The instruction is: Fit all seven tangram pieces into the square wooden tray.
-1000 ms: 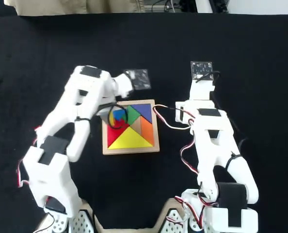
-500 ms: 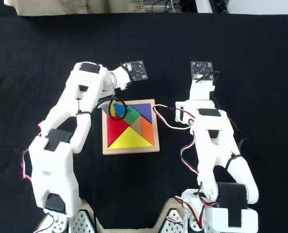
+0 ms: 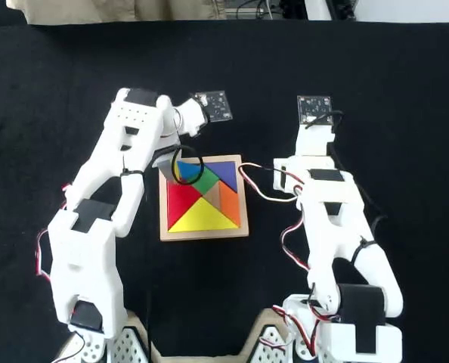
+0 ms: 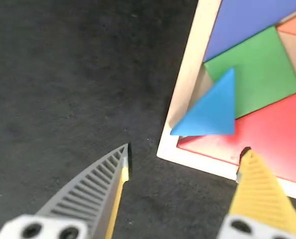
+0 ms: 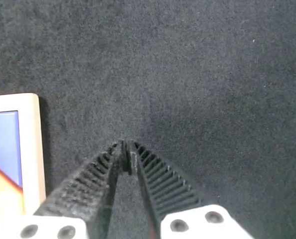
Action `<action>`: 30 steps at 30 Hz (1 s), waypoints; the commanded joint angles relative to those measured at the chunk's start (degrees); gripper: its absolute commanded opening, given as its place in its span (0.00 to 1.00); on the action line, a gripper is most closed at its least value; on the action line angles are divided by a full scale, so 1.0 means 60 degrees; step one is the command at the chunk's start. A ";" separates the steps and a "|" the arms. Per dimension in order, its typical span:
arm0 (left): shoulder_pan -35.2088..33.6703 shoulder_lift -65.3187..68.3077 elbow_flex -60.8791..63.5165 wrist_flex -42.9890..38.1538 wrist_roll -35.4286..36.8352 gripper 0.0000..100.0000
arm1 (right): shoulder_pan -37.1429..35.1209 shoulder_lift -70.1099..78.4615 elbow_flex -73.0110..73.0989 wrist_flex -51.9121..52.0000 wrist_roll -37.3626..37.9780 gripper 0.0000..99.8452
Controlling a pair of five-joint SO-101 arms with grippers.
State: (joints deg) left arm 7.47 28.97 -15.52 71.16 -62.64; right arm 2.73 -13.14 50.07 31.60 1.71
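The square wooden tray (image 3: 165, 227) lies mid-table with purple (image 3: 224, 172), green (image 3: 206, 181), red (image 3: 180, 203), yellow (image 3: 203, 218), orange (image 3: 229, 200) and tan (image 3: 212, 195) pieces in it. A small blue triangle (image 4: 213, 109) rests tilted at the tray's far-left corner (image 4: 185, 94), overlapping the rim, the green piece (image 4: 260, 74) and the red piece (image 4: 280, 137). My left gripper (image 4: 185, 151) hangs open just outside that corner (image 3: 178, 160), holding nothing. My right gripper (image 5: 126, 149) is shut and empty over the cloth, beside the tray's right rim (image 5: 31, 144).
Black cloth covers the whole table (image 3: 376, 68). The right arm (image 3: 326, 200) stands right of the tray, with a looping cable (image 3: 258, 189) reaching to the tray's right edge. The arm bases (image 3: 209, 340) sit at the near edge.
My left arm has moved only slightly at the tray's far-left corner, where the blue triangle lies. The right arm has not moved.
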 commanded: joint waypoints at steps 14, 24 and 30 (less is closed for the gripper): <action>0.0945 0.0747 -0.1092 -0.1480 0.1656 0.34 | 0.0117 -0.0007 -0.0608 -0.0147 0.0117 0.01; 0.0886 0.0747 -0.1223 -0.1509 0.1875 0.34 | 0.0132 -0.0007 -0.0608 -0.0147 0.0117 0.01; 0.0901 0.0308 -0.1678 -0.0234 0.2198 0.34 | 0.0103 -0.0007 -0.0608 -0.0147 0.0117 0.01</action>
State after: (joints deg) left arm 12.84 34.24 -20.00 65.27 -50.42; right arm 2.73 -13.14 50.07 31.60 1.71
